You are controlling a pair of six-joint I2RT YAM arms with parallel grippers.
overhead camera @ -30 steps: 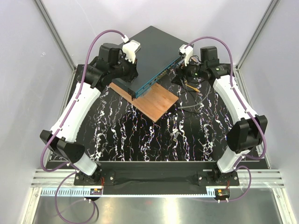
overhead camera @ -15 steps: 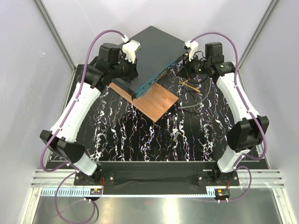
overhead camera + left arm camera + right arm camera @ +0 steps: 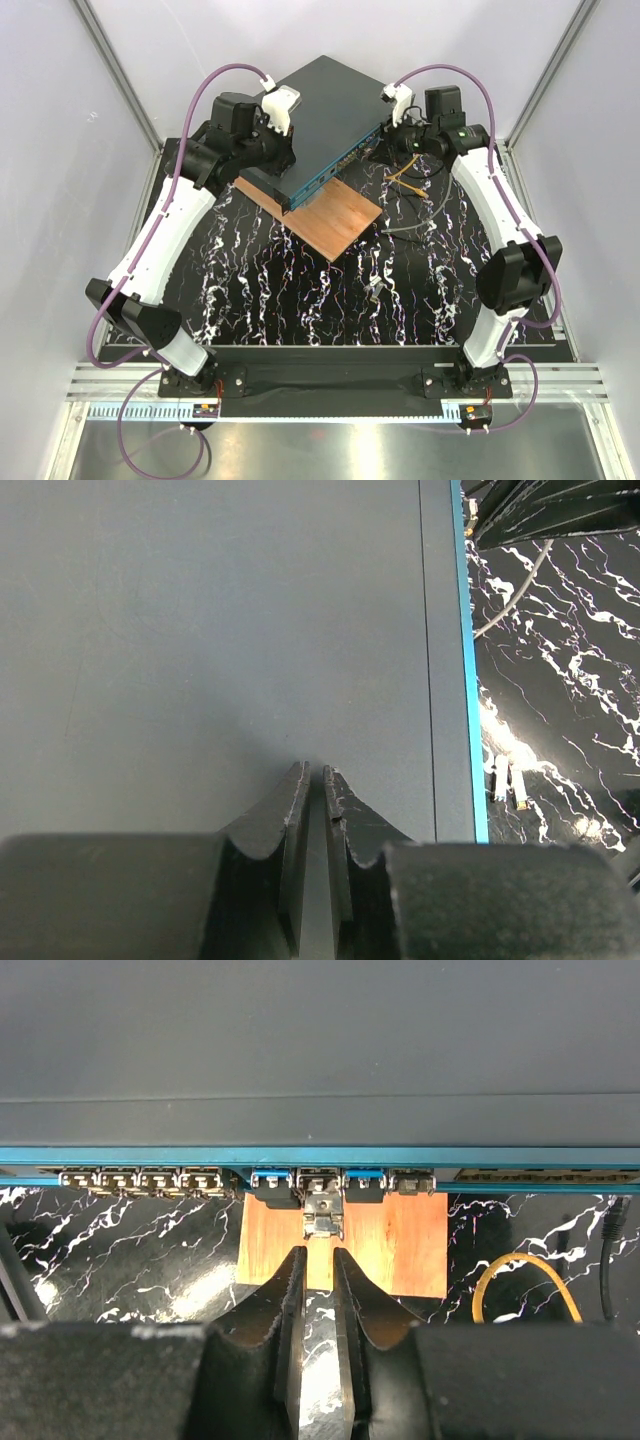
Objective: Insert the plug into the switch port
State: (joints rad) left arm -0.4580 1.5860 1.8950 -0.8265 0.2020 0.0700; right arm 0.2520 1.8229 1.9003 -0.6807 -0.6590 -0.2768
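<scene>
The right gripper (image 3: 318, 1255), fingers nearly closed, sits behind the tiny pale-grey plug (image 3: 322, 1212) at the flat teal-fronted switch box (image 3: 320, 1060). The left gripper (image 3: 313, 772), closed, rests on its top. A skewed push may jam the plug.

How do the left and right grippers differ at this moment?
The left gripper is over the dark top of the switch; the right gripper faces its teal front ports. The right gripper has the plug just beyond its fingertips, at a port; the left gripper has the switch's top at its tips. Both have jaws nearly closed, with nothing between them.
</scene>
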